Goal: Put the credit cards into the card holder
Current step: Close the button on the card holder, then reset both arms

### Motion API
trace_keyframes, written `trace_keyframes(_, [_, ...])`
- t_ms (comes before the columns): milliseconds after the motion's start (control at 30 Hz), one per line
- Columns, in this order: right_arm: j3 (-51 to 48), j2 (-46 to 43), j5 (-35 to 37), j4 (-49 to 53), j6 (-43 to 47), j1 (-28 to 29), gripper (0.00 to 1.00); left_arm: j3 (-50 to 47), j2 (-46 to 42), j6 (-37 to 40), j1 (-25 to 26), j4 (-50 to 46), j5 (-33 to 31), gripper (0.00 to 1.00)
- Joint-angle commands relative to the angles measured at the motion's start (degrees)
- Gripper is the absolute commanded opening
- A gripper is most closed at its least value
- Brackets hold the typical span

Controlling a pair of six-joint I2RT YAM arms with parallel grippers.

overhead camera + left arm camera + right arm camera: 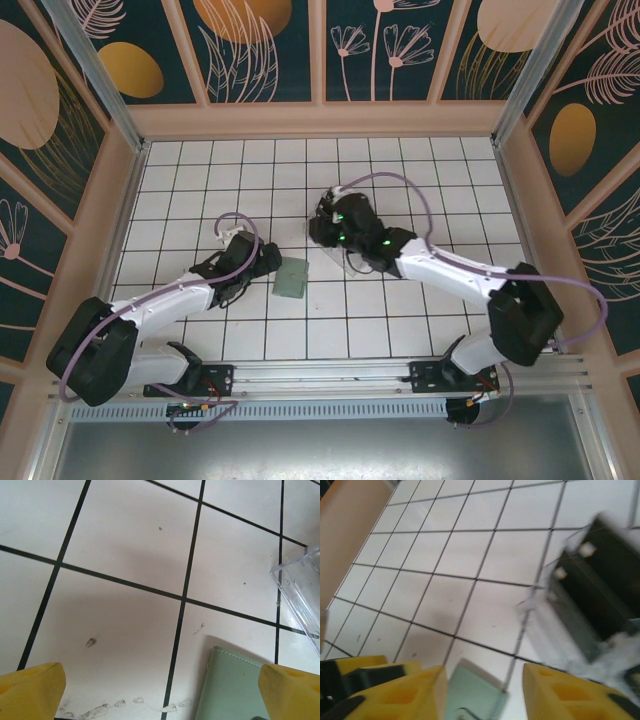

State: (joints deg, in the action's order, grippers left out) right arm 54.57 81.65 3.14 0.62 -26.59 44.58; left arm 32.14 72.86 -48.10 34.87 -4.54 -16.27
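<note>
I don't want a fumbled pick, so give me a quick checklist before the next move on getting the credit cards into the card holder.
1. Fingers of the left gripper wide apart, nothing between: ok.
2. Fingers of the right gripper apart: ok.
3. The green card holder lying flat on the tiled table, between both arms: ok.
4. The credit cards located, black, inside the clear plastic case beside the holder: ok.
5. A card gripped: not ok.
6. Holder's slot open and facing a gripper: cannot tell.
</note>
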Motion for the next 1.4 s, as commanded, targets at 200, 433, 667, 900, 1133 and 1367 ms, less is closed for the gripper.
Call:
trace_keyframes(200, [-8.7,-16.2,-8.9,1.9,-1.3,-26.5,0.74,9.9,-0.4,7.5,0.2,-4.8,-15.7,0.99])
trace_keyframes(433, [-11.5,-16.1,-7.3,-0.9,1.9,-44.4,0.99,18.4,0.2,19.1,-5.3,1.8,-25.7,0.99])
trace_keyframes(667, [-17.4,-11.3,4.3,-12.4,9.1,-49.4,0.99,14.6,-0.1,30.8,-15.4,17.7,-25.9,0.99])
trace_keyframes(900, [-27.2,-8.5,4.0,-30.2,15.8,-49.5,0.99,3.1,-2.0,39.4,-22.5,31.8,-22.1,0.98])
trace_keyframes(1133, [-36.4,-5.8,0.4,-52.6,18.6,-49.4,0.99,-9.5,4.8,41.9,-23.5,50.0,-20.7,0.99])
trace_keyframes(1367, [-41.4,-1.9,-1.2,-65.7,22.3,-47.9,0.99,-13.5,9.0,46.5,-24.7,63.7,-14.1,0.99])
